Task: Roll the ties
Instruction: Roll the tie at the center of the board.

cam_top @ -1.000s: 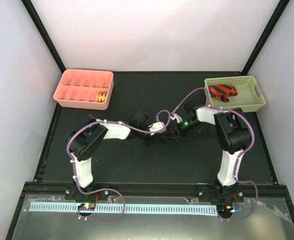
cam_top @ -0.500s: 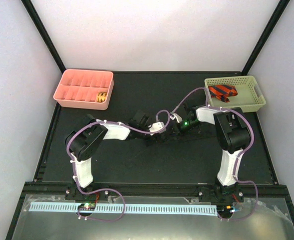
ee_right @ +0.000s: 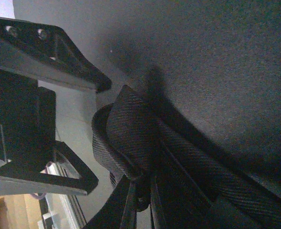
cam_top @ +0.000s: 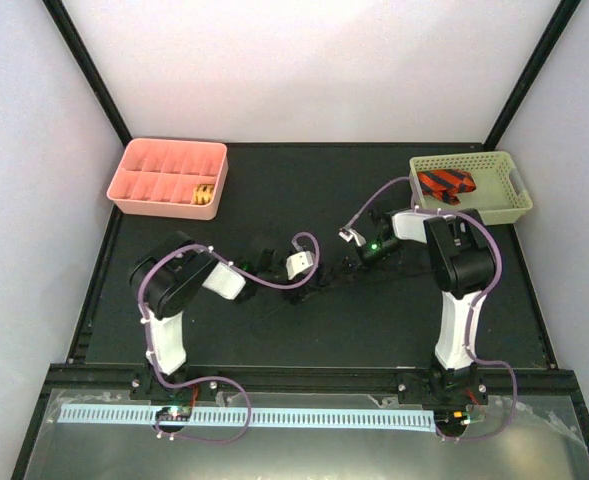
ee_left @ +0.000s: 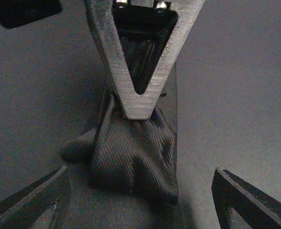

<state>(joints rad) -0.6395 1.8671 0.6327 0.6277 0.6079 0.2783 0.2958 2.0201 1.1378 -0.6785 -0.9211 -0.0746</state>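
Drawn back toward its base, left gripper (ee_left: pixel 141 202) gapes before black tie (ee_left: pixel 135 162); right gripper (ee_right: pixel 99 135) grip unclear.

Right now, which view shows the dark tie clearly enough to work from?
Left wrist: dim but sharp, the tie shows its weave. Right wrist: darker, rolled end visible, foreground murky. Top external: evenly lit, but the tie is lost against the black table.

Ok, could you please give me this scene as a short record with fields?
left hand: open, one finger on each side of the black tie
right hand: shut on the black tie's bunched end
black tie: on the dark mat, partly folded
pink tray: one rolled tie in a compartment
basket: red tie inside
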